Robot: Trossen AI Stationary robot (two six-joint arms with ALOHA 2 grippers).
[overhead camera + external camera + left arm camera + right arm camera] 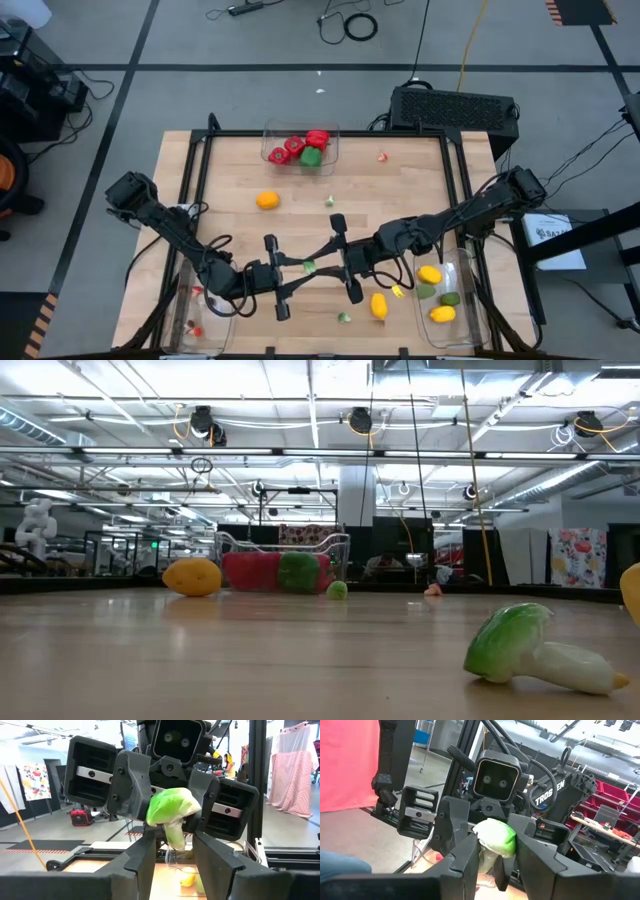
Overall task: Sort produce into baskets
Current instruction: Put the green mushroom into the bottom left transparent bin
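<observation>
Gripping one green-and-white toy leaf vegetable (309,266) between two meeting grippers, nearer than the clear plastic bin (330,140).

Right gripper (322,262): jaws clamped on the vegetable's green head. Left gripper (297,268): jaws flank the white stem; contact cannot be told. Yellow-orange toy lemon (267,200) lies between them and the bin.

Black box (455,106) behind table (230,170).

Half hidden between two pairs of fingers (145,855): green-and-white vegetable (172,810). Cut off at low view's right edge: yellow fruit (632,592). Too small to identify: bits in left basket (195,325).
</observation>
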